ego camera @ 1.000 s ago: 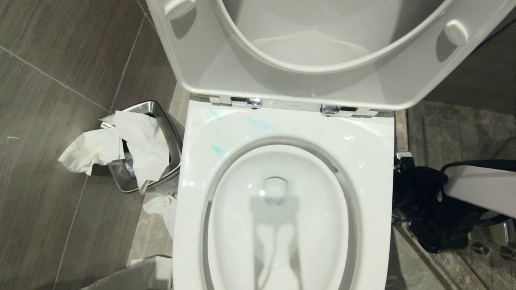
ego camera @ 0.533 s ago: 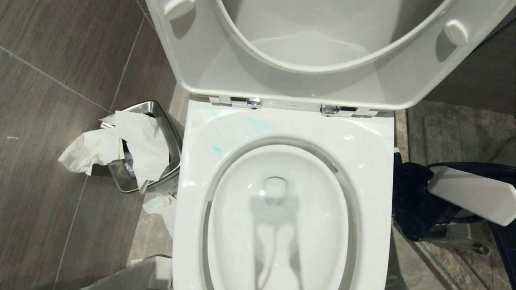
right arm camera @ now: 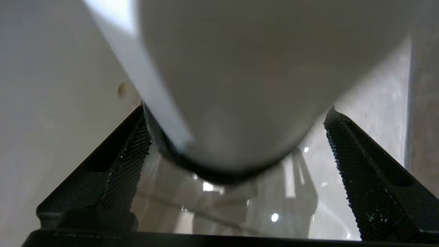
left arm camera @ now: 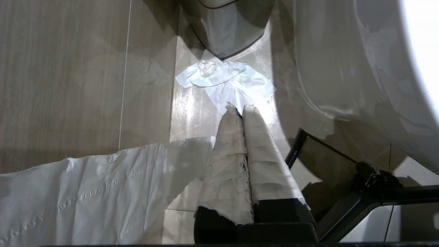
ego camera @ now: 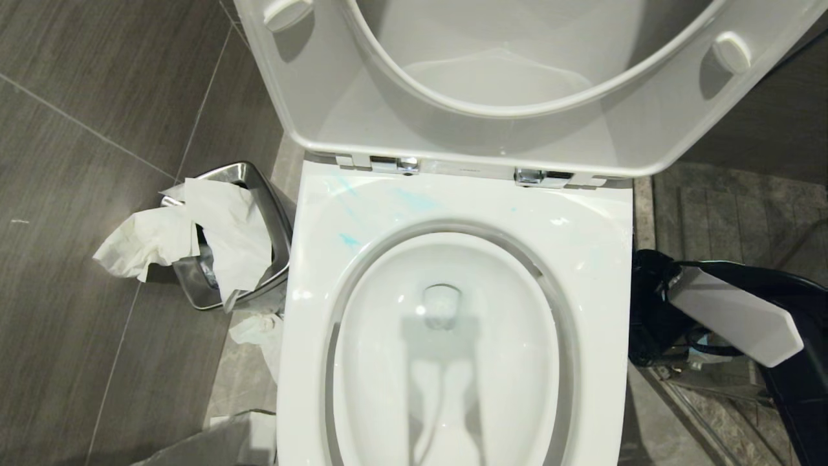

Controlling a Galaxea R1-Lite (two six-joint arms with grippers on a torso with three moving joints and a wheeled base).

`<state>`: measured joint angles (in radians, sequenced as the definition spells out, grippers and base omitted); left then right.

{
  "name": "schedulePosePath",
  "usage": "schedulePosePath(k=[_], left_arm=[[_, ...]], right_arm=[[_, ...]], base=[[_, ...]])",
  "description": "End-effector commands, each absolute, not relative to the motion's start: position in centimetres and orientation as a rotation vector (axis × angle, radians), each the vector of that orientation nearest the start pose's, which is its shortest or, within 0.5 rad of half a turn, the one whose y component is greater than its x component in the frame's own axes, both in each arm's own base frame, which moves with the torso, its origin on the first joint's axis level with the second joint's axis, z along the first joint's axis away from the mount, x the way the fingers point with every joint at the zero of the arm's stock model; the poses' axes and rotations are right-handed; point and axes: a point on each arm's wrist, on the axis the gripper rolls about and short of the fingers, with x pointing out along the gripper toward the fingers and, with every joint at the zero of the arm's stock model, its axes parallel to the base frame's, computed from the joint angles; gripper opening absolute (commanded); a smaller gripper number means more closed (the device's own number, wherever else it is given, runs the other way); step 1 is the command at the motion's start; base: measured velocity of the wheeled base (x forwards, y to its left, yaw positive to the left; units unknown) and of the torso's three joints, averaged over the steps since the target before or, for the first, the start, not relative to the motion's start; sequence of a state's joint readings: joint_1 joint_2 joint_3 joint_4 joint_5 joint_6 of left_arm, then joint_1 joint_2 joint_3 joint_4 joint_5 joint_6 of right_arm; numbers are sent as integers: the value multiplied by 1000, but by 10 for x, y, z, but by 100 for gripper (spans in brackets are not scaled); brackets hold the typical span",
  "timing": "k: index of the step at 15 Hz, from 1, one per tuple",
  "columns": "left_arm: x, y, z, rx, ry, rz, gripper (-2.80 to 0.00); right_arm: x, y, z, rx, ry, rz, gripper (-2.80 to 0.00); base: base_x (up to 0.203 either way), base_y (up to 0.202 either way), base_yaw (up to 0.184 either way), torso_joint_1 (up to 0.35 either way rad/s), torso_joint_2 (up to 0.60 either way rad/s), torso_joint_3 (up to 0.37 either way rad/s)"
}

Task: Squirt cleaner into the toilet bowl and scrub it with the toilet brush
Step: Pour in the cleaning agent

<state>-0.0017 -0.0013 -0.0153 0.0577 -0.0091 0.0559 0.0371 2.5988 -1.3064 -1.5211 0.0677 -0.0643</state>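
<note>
The right claw (right arm camera: pixel 236 164) stands with its two black textured fingers (right arm camera: pixel 127 154) spread wide, clamped on nothing. A big rounded white body fills the gap ahead of it, too close to identify. In the head view the right arm hangs low just beside the right flank of the toilet bowl (ego camera: pixel 601 259), its white link slanting away from the rim and the claw end dark and hard to read. The left claw (left arm camera: pixel 241 113) is pressed together, its fingers wrapped in white paper, pointing at a crumpled tissue (left arm camera: pixel 226 80) on the floor left of the toilet bowl, near the steel bin (ego camera: pixel 259 194).

Pale blue streaks of cleaner (ego camera: pixel 349 239) lie on the toilet bowl's rear rim. The toilet brush shows in no view, so its direction and long axis from the claw cannot be told; judging by position, the right arm is the working one.
</note>
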Motion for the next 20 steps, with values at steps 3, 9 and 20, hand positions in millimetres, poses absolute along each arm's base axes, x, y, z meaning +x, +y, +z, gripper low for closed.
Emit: schedulePosePath(k=[3, 9, 20], left_arm=[[-24, 0, 74, 57, 43, -12, -280], [-24, 0, 74, 57, 43, -13, -280], [-24, 0, 74, 57, 43, -12, -280]], right_arm=[[491, 29, 29, -81, -295, 113, 0], [503, 33, 28, -112, -352, 133, 0], [506, 30, 42, -138, -404, 119, 0]], base=[[0, 0, 0, 0, 0, 0], [0, 0, 0, 0, 0, 0], [0, 0, 0, 0, 0, 0]])
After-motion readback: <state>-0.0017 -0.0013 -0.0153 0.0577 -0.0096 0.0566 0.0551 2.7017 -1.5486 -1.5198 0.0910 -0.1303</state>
